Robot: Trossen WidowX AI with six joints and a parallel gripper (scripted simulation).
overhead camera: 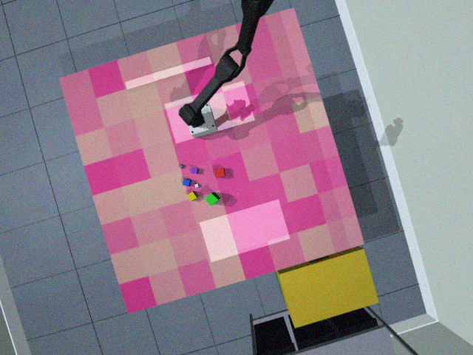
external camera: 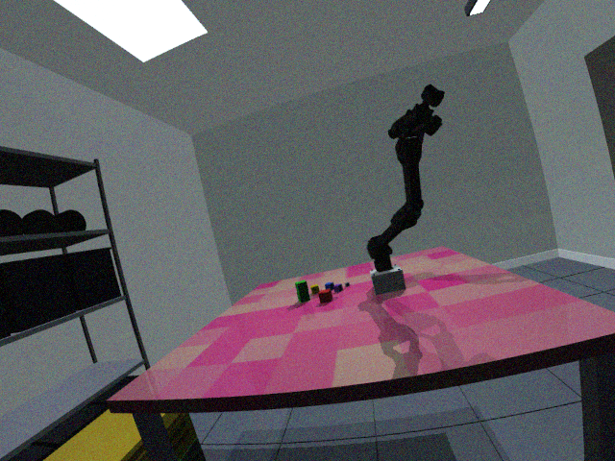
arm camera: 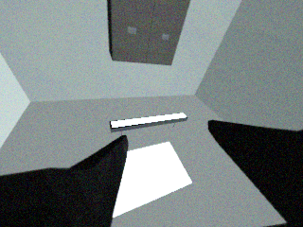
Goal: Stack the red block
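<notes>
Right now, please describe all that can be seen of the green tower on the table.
The green tower is a plain, bright green upright block, taller than it is wide, standing straight on the pink checkered table. From the top its upper face looks square, with a dark side visible. It stands apart from the others; the yellow block is nearest, and the red block lies further off. Nothing rests on it, and the arm is raised far away.

No text, label, brand, number or sign can be read in any view; the blocks, the worktop [overhead camera: 160,244] and the walls bear plain colours only.
</notes>
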